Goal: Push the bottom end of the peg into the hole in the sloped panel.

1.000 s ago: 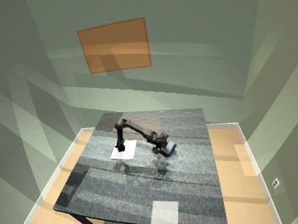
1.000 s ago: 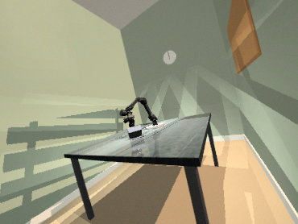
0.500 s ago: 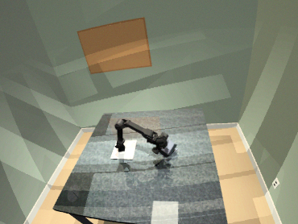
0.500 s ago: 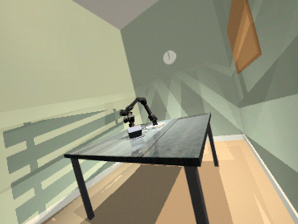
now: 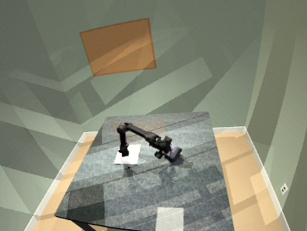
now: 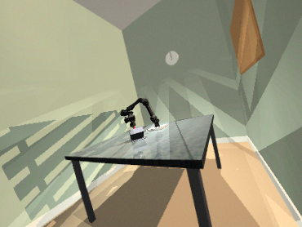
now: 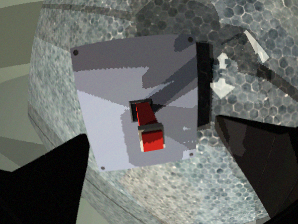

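Observation:
The red square-sided peg [image 7: 148, 117] has a pale band near its top end. Its lower end is in the square hole [image 7: 134, 112] of the sloped panel [image 7: 102, 110] [image 6: 137, 134] [image 5: 176, 154], and a long part stands out of the face. A dark strip of the hole shows at its left side. How deep the peg sits cannot be told. My gripper [image 7: 154, 131] is open, with one black finger on each side of the peg in the wrist view and clear space between each finger and the peg. Nothing is held.
White arrow-like marks [image 7: 222, 87] show on the table [image 5: 124, 195] [image 6: 175, 144] beside the panel. The arm's base stands on a white sheet [image 5: 134, 155]. Another pale rectangle [image 5: 170, 218] lies at the table's near edge in the top view.

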`<state>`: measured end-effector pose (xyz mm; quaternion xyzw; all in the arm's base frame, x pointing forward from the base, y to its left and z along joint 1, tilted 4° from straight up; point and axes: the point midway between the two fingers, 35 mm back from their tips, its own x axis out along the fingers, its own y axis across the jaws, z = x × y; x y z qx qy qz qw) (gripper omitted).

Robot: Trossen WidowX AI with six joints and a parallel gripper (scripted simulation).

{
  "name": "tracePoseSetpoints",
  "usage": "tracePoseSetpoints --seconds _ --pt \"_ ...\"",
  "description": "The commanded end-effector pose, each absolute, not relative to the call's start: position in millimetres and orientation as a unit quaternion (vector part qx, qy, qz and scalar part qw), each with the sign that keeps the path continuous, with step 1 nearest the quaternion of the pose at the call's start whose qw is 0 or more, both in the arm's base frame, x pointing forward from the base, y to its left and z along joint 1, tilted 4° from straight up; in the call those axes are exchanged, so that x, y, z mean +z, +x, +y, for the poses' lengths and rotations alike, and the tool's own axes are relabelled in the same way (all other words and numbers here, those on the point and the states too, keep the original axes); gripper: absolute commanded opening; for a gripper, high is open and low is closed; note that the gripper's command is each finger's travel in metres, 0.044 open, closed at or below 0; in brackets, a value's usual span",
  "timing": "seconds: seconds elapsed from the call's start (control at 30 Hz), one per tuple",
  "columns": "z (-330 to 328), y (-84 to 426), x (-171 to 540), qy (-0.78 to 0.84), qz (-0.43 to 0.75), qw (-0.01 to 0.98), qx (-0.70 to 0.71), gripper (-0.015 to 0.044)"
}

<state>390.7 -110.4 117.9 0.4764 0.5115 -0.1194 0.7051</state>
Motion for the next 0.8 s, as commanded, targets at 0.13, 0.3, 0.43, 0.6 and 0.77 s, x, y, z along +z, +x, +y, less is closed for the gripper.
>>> tracePoseSetpoints --seconds 0.13,0.3,0.43,0.6,0.77 --pt "-118 383 138 0.475 0.507 0.710 -0.116 0.0440" --pt "-123 377 148 0.475 0.507 0.710 -0.117 0.0440" --pt "-126 372 155 0.475 0.507 0.709 -0.117 0.0440" --pt "-131 365 165 0.475 0.507 0.709 -0.118 0.0440" --pt "-134 359 170 0.475 0.507 0.709 -0.119 0.0440"
